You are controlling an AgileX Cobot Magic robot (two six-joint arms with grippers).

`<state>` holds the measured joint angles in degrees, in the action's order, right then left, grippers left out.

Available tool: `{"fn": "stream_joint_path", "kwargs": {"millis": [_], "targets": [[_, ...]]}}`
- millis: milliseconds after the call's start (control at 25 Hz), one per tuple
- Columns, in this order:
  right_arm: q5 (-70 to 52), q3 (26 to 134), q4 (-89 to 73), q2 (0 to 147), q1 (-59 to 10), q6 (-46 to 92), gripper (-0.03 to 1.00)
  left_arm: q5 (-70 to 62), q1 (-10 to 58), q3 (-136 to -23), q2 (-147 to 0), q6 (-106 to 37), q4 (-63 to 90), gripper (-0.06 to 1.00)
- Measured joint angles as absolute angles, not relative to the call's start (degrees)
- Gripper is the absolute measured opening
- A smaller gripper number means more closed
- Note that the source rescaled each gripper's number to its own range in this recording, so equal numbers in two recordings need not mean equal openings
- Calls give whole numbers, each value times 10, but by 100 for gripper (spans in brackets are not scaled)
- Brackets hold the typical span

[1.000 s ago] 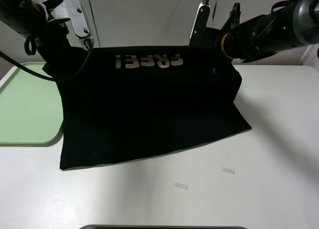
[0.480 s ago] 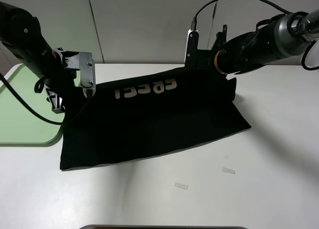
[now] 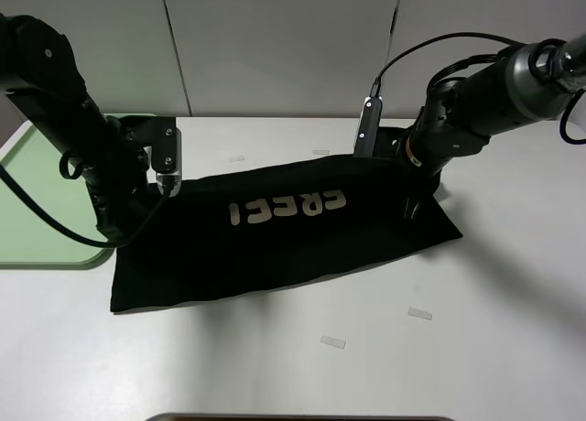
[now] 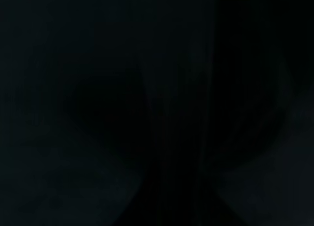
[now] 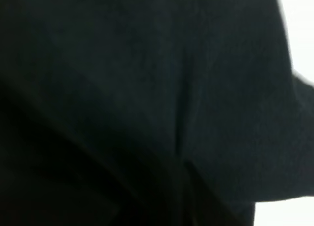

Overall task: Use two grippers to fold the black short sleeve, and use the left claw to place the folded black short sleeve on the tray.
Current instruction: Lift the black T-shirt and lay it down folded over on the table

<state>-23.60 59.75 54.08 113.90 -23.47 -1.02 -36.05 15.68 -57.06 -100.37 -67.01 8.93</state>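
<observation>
Slippage is my worry: the left claw [image 3: 124, 223] and right claw [image 3: 414, 199] are each clamped shut on a far corner of the black shirt [image 3: 284, 242], and if one lets go early or they come down unevenly, the fold lands crooked. The shirt lies doubled across the middle of the table [image 3: 504, 339], pale lettering up, its left end just beside the green tray [image 3: 37, 197].

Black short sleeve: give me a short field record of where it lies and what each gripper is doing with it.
black short sleeve: on the white table, far edge lifted and brought forward over the rest
pale lettering: on the raised part, upside down in the high view
left claw: shut on the far left corner
right gripper: shut on the far right corner
tray: left of the shirt, shirt not yet on it
wrist views: mostly dark cloth
</observation>
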Motion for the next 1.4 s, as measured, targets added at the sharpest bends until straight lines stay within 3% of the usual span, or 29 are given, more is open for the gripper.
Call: {"fn": "stream_joint_path", "kwargs": {"millis": [920, 1000, 1240, 1400], "targets": [[-339, 597, 282, 1077, -235, 67, 3, -486, 157, -571, -989, -666, 146, 3], [-356, 597, 255, 1077, -235, 75, 14, -516, 157, -570, -989, -666, 137, 9], [-433, 597, 196, 1077, -233, 89, 86, -574, 156, -570, -989, -624, 125, 56], [-489, 597, 192, 1077, -233, 89, 98, -573, 156, -570, -989, -565, 124, 71]]}}
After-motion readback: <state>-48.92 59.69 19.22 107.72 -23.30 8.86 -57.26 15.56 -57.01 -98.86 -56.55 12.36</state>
